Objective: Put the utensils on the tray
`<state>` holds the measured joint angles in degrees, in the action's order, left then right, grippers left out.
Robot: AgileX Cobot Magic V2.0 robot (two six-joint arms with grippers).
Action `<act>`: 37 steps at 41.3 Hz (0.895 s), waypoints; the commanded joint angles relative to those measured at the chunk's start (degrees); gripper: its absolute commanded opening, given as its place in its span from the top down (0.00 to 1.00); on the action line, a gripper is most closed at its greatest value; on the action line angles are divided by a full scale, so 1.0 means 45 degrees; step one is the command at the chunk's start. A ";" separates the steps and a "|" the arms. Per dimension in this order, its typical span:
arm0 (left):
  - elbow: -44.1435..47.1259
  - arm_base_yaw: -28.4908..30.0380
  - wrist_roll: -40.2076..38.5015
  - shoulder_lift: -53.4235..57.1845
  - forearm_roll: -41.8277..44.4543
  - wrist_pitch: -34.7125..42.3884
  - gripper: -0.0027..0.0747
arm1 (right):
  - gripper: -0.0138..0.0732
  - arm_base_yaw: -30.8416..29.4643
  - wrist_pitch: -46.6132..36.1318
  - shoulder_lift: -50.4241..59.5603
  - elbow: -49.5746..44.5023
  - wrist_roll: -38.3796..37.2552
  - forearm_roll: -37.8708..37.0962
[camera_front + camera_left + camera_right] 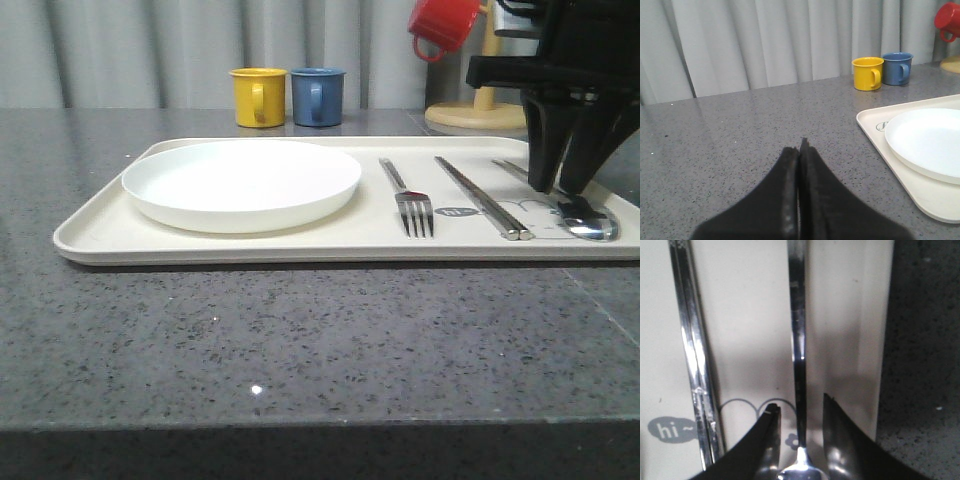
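The cream tray lies across the table and holds the white plate, the fork, the chopsticks and the spoon. My right gripper stands open just above the tray's right end, one finger on each side of the spoon's handle without touching it. The spoon rests flat on the tray, beside the chopsticks. My left gripper is shut on nothing over the bare table, left of the tray and plate.
A yellow mug and a blue mug stand behind the tray. A red mug hangs on a wooden stand at the back right. Grey speckled tabletop lies in front of the tray; a curtain closes the back.
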<state>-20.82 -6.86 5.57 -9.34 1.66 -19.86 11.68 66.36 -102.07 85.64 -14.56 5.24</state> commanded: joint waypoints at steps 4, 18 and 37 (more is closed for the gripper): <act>-0.0365 0.0003 -0.0103 -0.0131 -0.0088 0.1098 0.99 | 0.55 -0.0014 0.0038 0.1715 0.0702 0.0390 -0.0245; -0.0365 0.0003 -0.0103 -0.0131 -0.0088 0.1098 0.99 | 0.77 -0.0014 0.0619 0.3840 0.0767 0.1814 -0.0280; -0.0365 0.0003 -0.0103 -0.0131 -0.0088 0.1098 0.99 | 0.95 -0.0014 -0.1365 0.6957 -0.2380 0.3235 -0.0280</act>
<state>-20.82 -6.86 5.57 -9.34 1.66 -19.86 11.68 66.17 -75.70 77.24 -1.98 4.39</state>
